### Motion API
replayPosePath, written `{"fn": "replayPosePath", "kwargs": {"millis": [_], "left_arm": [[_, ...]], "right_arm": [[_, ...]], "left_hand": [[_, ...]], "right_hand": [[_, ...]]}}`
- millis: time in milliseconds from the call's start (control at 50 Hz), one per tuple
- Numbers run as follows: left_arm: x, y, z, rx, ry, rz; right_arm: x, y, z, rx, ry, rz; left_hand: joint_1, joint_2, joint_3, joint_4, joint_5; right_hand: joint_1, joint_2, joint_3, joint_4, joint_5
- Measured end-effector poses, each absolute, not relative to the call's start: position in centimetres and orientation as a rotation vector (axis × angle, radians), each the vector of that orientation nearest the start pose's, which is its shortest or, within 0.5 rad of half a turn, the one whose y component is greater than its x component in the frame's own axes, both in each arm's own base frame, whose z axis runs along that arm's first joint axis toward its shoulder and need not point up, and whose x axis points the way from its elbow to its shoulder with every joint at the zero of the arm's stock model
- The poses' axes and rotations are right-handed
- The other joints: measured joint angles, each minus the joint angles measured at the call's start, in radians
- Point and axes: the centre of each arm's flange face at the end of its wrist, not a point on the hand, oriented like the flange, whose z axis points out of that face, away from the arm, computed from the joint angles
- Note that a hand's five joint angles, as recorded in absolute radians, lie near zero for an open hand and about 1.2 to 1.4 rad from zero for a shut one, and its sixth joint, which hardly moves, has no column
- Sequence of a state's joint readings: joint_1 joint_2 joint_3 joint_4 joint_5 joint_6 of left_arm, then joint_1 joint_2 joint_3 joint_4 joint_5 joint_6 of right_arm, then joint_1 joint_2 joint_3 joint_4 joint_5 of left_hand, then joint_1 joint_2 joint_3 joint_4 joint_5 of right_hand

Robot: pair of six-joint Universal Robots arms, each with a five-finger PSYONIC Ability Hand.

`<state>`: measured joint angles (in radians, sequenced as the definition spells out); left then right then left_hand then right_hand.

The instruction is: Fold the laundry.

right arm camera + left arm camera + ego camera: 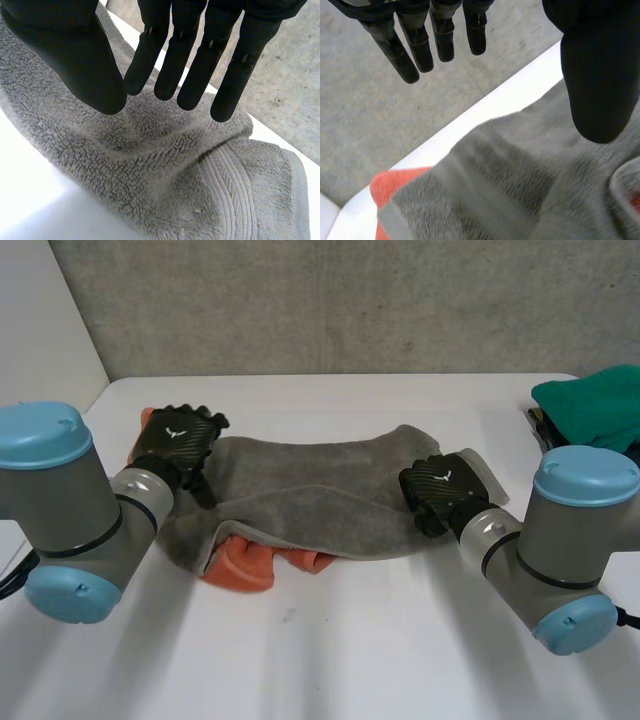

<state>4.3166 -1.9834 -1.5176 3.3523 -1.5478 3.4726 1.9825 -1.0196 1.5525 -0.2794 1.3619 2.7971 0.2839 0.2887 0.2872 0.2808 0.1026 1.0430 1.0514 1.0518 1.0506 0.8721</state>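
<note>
The left arm enters at the near left of the white table. The left robot hand is at the left end of the grey towel, at its far corner. In the left wrist view this robot hand is open: the fingers are straight and spread and the thumb stands well apart from them. Both are above the grey towel and grip nothing.

An orange cloth lies under the left part of the towel. It shows at the towel's near edge and again beside the left robot hand at the far corner. The left wrist view shows the same orange cloth emerging from under the towel's hem.

The grey towel lies crumpled across the middle of the table, running from one robot hand to the other, with its long edges uneven.

The right robot hand is on the right end of the towel. In the right wrist view its fingers are straight and point down at the grey towel. A small ridge of towel rises between the thumb and the nearest finger and is pinched there. The right arm enters at the near right.

A teal cloth lies at the far right edge of the table, apart from the towel
</note>
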Motion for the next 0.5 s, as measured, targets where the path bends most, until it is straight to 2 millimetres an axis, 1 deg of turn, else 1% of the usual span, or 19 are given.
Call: {"fn": "replayPosePath", "kwargs": {"millis": [80, 160, 180, 200, 220, 340, 380, 400, 420, 440, 460, 480, 500], "left_arm": [[-27.2, -28.1, 21.0, 0.973, 2.237, -2.053], [-27.4, -27.6, 20.7, 1.034, 2.237, -1.993], [-27.4, -27.6, 20.4, 1.047, 2.24, -1.975], [-27.4, -27.6, 19.9, 1.068, 2.251, -1.939], [-27.4, -27.7, 19.5, 1.079, 2.259, -1.919], [-27.6, -29.1, 16.7, 1.118, 2.308, -1.818], [-27.7, -29.6, 15.8, 1.127, 2.311, -1.8], [-27.8, -29.9, 15.5, 1.13, 2.308, -1.796], [-27.8, -30.1, 15.3, 1.133, 2.304, -1.795], [-27.9, -30.5, 15.0, 1.139, 2.294, -1.796], [-27.9, -30.7, 14.8, 1.142, 2.286, -1.799], [-28.0, -30.9, 14.8, 1.145, 2.273, -1.806], [-28.1, -31.1, 14.8, 1.147, 2.261, -1.814]], "right_arm": [[29.0, -28.4, 14.6, -1.033, 2.08, -1.787], [29.1, -28.3, 14.5, -1.036, 2.08, -1.785], [29.1, -28.3, 14.5, -1.036, 2.081, -1.785], [29.1, -28.3, 14.5, -1.039, 2.082, -1.784], [29.1, -28.3, 14.4, -1.04, 2.083, -1.783], [29.1, -28.3, 14.3, -1.043, 2.088, -1.78], [29.1, -28.3, 14.2, -1.044, 2.09, -1.778], [29.1, -28.3, 14.2, -1.045, 2.09, -1.778], [29.1, -28.3, 14.2, -1.045, 2.091, -1.777], [29.1, -28.3, 14.2, -1.045, 2.092, -1.777], [29.1, -28.3, 14.2, -1.045, 2.092, -1.777], [29.0, -28.3, 14.2, -1.045, 2.094, -1.776], [29.0, -28.3, 14.1, -1.045, 2.095, -1.775]], "left_hand": [[0.055, 0.046, 0.043, 0.055, 0.062], [0.079, 0.073, 0.072, 0.084, 0.091], [0.079, 0.073, 0.072, 0.084, 0.091], [0.152, 0.142, 0.145, 0.154, 0.161], [0.172, 0.16, 0.164, 0.17, 0.177], [0.258, 0.253, 0.252, 0.264, 0.267], [0.346, 0.329, 0.325, 0.336, 0.337], [0.428, 0.396, 0.397, 0.407, 0.408], [0.529, 0.487, 0.487, 0.496, 0.496], [0.689, 0.653, 0.631, 0.642, 0.638], [0.795, 0.738, 0.734, 0.745, 0.742], [0.87, 0.826, 0.82, 0.833, 0.827], [0.879, 0.882, 0.874, 0.89, 0.869]], "right_hand": [[-0.002, -0.006, -0.007, -0.007, -0.002], [-0.002, -0.011, -0.011, -0.011, -0.004], [-0.002, -0.011, -0.011, -0.011, -0.004], [-0.002, -0.011, -0.014, -0.012, -0.004], [-0.002, -0.011, -0.015, -0.012, -0.006], [-0.003, -0.011, -0.015, -0.014, -0.006], [-0.003, -0.011, -0.015, -0.016, -0.006], [-0.003, -0.011, -0.015, -0.016, -0.006], [-0.003, -0.011, -0.015, -0.016, -0.006], [-0.003, -0.011, -0.015, -0.016, -0.006], [-0.003, -0.011, -0.015, -0.016, -0.006], [-0.003, -0.011, -0.015, -0.016, -0.006], [-0.003, -0.011, -0.015, -0.016, -0.006]]}}
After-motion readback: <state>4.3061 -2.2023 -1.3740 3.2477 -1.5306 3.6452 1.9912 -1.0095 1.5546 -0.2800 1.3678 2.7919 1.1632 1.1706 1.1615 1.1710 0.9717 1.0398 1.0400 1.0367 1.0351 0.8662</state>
